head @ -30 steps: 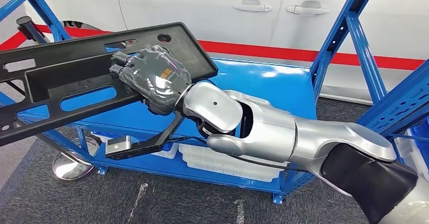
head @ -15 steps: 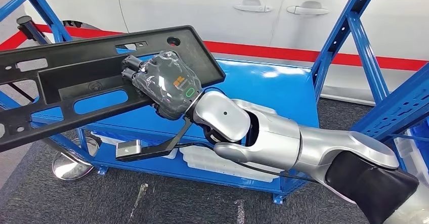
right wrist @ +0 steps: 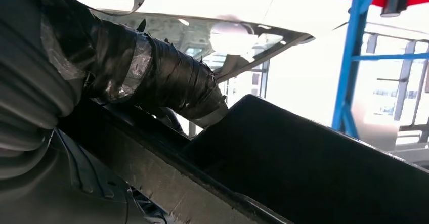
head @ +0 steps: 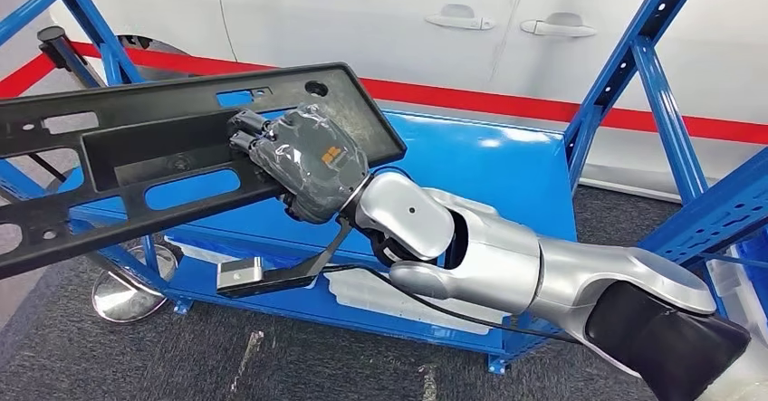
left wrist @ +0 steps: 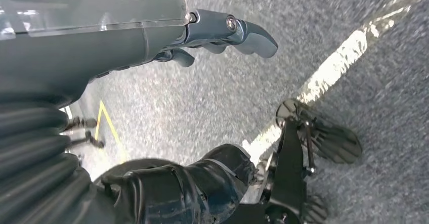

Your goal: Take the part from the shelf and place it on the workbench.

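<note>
In the head view, my right hand (head: 308, 161) was clenched on the long black part (head: 136, 161), fingers hooked over the rail near its right end. The part ran from about three o'clock of the frame's centre out past the nine o'clock edge, tilted, its far end lower. It hung clear above the blue shelf (head: 489, 161), which lay at roughly four o'clock of my hand. A white car (head: 362, 21) stood at twelve o'clock beyond the rack, and a small chrome stand (head: 127, 297) sat on the floor at seven o'clock.

In the left wrist view, my left hand (left wrist: 126, 32) held nothing, its fingers (left wrist: 248, 32) stretched out apart over grey carpet with a pale floor stripe (left wrist: 329, 72) running across it.

In the right wrist view, my taped thumb (right wrist: 167, 82) lay across the upper edge of the part, whose dark trough filled the lower half, and a blue upright (right wrist: 349, 57) stood at two o'clock.

I judged that the taking step was done and the carrying step was in hand. No workbench was visible, so the next move called for turning away from the shelf while keeping the long free end from striking the blue uprights, and holding firmly, since I gripped the part well off its middle.
</note>
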